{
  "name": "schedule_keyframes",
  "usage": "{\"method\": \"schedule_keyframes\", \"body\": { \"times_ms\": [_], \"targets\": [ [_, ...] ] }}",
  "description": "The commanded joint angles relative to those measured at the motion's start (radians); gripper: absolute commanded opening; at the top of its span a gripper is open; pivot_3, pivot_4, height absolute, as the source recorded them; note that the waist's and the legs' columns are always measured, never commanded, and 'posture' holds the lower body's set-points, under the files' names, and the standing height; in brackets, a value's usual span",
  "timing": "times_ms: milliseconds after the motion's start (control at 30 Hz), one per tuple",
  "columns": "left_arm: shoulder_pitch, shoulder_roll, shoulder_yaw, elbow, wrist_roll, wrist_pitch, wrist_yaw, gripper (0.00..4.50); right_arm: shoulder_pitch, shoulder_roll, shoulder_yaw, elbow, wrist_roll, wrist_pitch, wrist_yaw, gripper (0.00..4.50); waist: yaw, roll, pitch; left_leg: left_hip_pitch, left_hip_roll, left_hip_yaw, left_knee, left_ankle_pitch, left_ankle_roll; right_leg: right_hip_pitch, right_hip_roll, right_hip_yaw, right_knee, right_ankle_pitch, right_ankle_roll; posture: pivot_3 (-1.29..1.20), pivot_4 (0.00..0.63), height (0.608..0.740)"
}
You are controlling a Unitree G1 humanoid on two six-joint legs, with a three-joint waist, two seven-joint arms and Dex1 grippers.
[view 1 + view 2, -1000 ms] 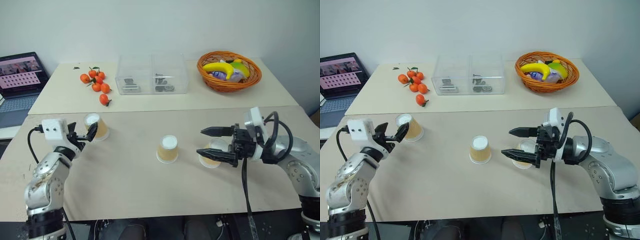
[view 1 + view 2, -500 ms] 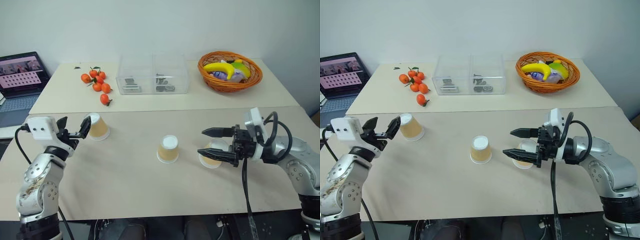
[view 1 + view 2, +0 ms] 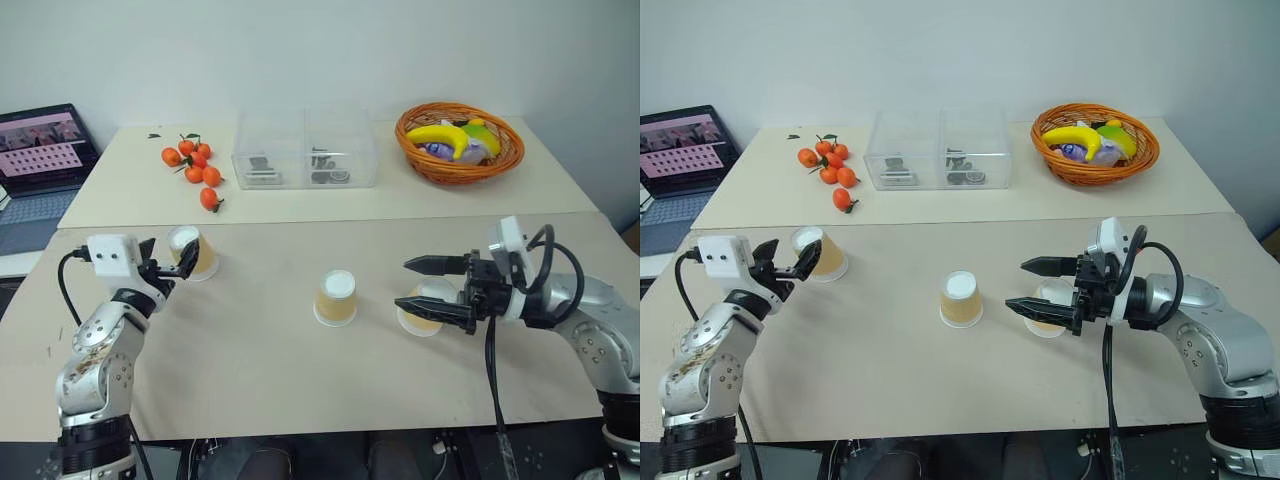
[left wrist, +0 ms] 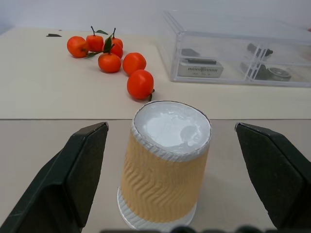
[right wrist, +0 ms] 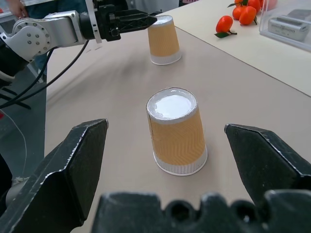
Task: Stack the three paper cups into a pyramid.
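Three paper cups stand upside down on the near table. The left cup (image 3: 197,253) sits just ahead of the spread fingers of my open left gripper (image 3: 167,264), and the left wrist view shows that cup (image 4: 165,170) apart from both fingers (image 4: 82,165). The middle cup (image 3: 335,297) stands alone. It appears ahead of my open right gripper (image 3: 402,284), which points left at it, and shows as a cup (image 5: 177,133) in the right wrist view. The right cup (image 3: 432,297) is partly hidden behind that gripper's near finger.
On the back table are several tangerines (image 3: 193,168), a clear plastic box (image 3: 305,150) and an orange wicker basket (image 3: 505,150) of fruit. A laptop (image 3: 40,150) sits at the far left. Bare table lies between the cups and along the front edge.
My left gripper drew back to the left of its cup half a second ago and has come back toward it. The right gripper and all the cups have stayed put.
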Motion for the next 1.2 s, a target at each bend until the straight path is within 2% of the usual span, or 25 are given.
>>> {"method": "schedule_keyframes", "body": {
  "times_ms": [33, 667, 733, 767, 867, 1067, 1200],
  "targets": [
    [-0.017, 0.006, 0.007, 0.005, 0.011, -0.035, -0.009, 4.48, 0.006, 0.000, -0.041, -0.037, 0.018, -0.011, -0.010, 4.50, 0.000, 0.000, 0.000, 0.000, 0.000, 0.000, 0.000, 0.000, 0.000, 0.000, 0.000, 0.000, 0.000, 0.000, 0.000, 0.00, 0.150, 0.738],
    [-0.130, 0.009, -0.072, 0.218, 0.106, -0.117, -0.044, 4.48, 0.030, 0.005, -0.055, -0.067, 0.029, -0.010, -0.048, 4.50, 0.001, 0.000, 0.000, 0.000, 0.000, 0.000, 0.000, 0.000, 0.000, 0.000, 0.000, 0.000, 0.000, 0.000, 0.000, 0.00, 0.150, 0.738],
    [-0.142, 0.006, -0.073, 0.233, 0.109, -0.127, -0.047, 3.95, 0.038, 0.004, -0.058, -0.072, 0.029, -0.009, -0.050, 4.50, 0.001, 0.000, 0.000, 0.000, 0.000, 0.000, 0.000, 0.000, 0.000, 0.000, 0.000, 0.000, 0.000, 0.000, 0.000, 0.00, 0.150, 0.738],
    [-0.145, 0.005, -0.071, 0.233, 0.108, -0.130, -0.048, 3.83, 0.044, 0.003, -0.060, -0.076, 0.028, -0.010, -0.051, 4.50, 0.000, 0.000, 0.000, 0.000, 0.000, 0.000, 0.000, 0.000, 0.000, 0.000, 0.000, 0.000, 0.000, 0.000, 0.000, 0.00, 0.150, 0.738],
    [-0.161, 0.011, -0.069, 0.234, 0.114, -0.123, -0.036, 2.85, 0.052, 0.002, -0.064, -0.084, 0.030, -0.007, -0.053, 4.50, 0.000, 0.000, 0.000, 0.000, 0.000, 0.000, 0.000, 0.000, 0.000, 0.000, 0.000, 0.000, 0.000, 0.000, 0.000, 0.00, 0.150, 0.738],
    [-0.165, 0.017, -0.098, 0.143, 0.074, -0.080, -0.097, 2.85, 0.042, 0.001, -0.057, -0.071, 0.028, -0.010, -0.048, 4.50, 0.000, 0.000, 0.000, 0.000, 0.000, 0.000, 0.000, 0.000, 0.000, 0.000, 0.000, 0.000, 0.000, 0.000, 0.000, 0.00, 0.150, 0.738],
    [-0.135, 0.048, -0.198, -0.049, -0.061, 0.076, -0.257, 2.85, 0.023, 0.005, -0.041, -0.059, 0.021, -0.013, -0.042, 4.50, 0.000, 0.000, 0.000, -0.001, 0.000, 0.000, 0.000, 0.000, 0.000, 0.000, 0.000, 0.000, 0.000, 0.000, 0.001, 0.00, 0.150, 0.738]
  ]
}}
